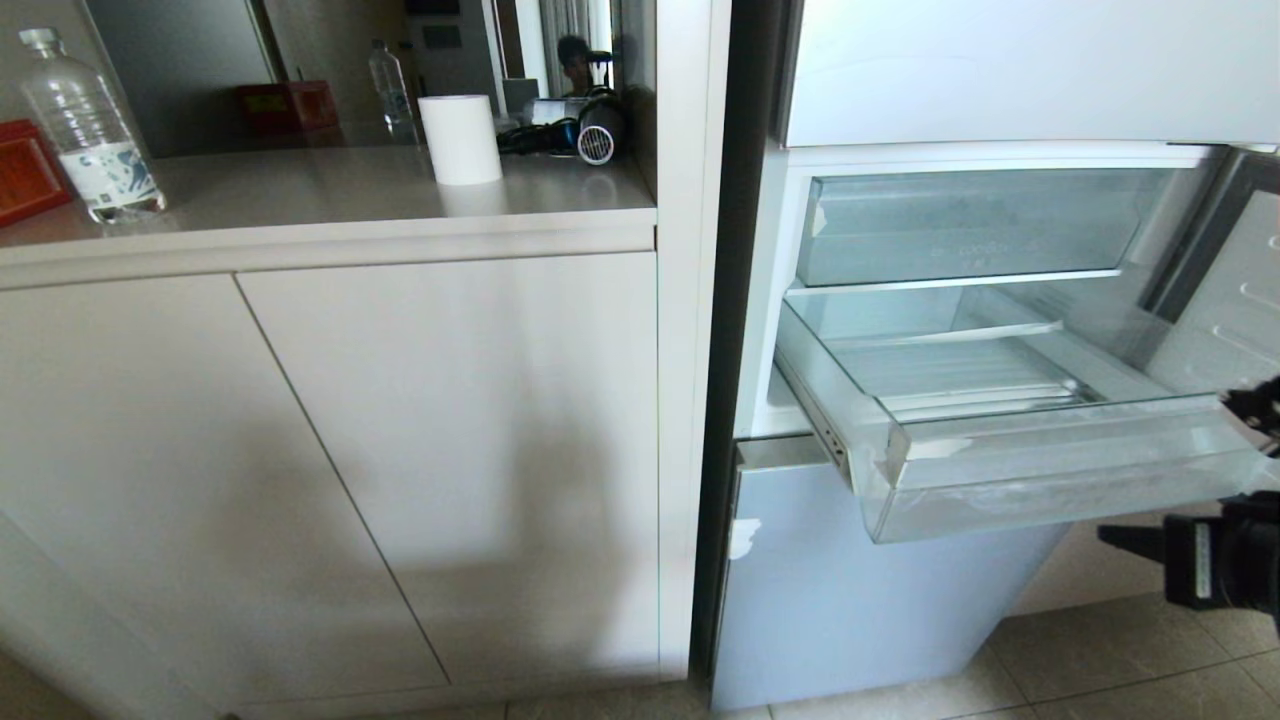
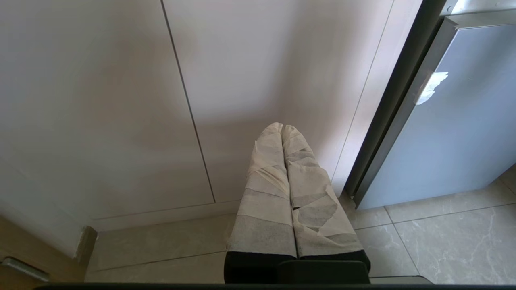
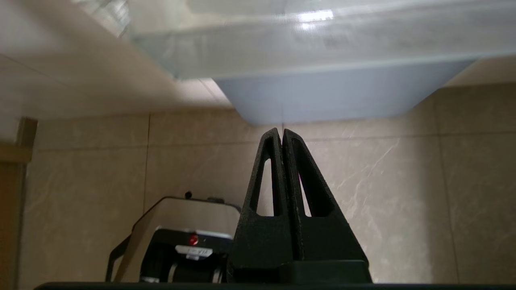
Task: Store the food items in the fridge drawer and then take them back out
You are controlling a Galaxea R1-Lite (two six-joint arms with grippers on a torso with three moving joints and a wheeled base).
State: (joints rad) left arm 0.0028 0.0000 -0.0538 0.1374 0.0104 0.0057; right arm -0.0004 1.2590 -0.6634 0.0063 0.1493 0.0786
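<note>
The fridge drawer (image 1: 1060, 480) stands pulled out of the fridge, a clear tray with a frosted front and white tape scraps at its front corner. Nothing shows inside it, and the food items are out of view. My right gripper (image 1: 1112, 535) is low at the right edge of the head view, below the drawer's front and pointing left. In the right wrist view this gripper (image 3: 281, 131) is shut and empty, with the drawer's underside (image 3: 322, 44) above it. My left gripper (image 2: 282, 127), its fingers wrapped in pale tape, is shut and empty, parked in front of the cabinet doors.
A shorter clear bin (image 1: 980, 225) sits above the drawer. A blue-grey fridge door panel (image 1: 860, 600) is below it, and the open fridge door (image 1: 1230, 290) at far right. The counter holds a water bottle (image 1: 90, 125), a white roll (image 1: 460, 138) and a hair dryer (image 1: 600, 130).
</note>
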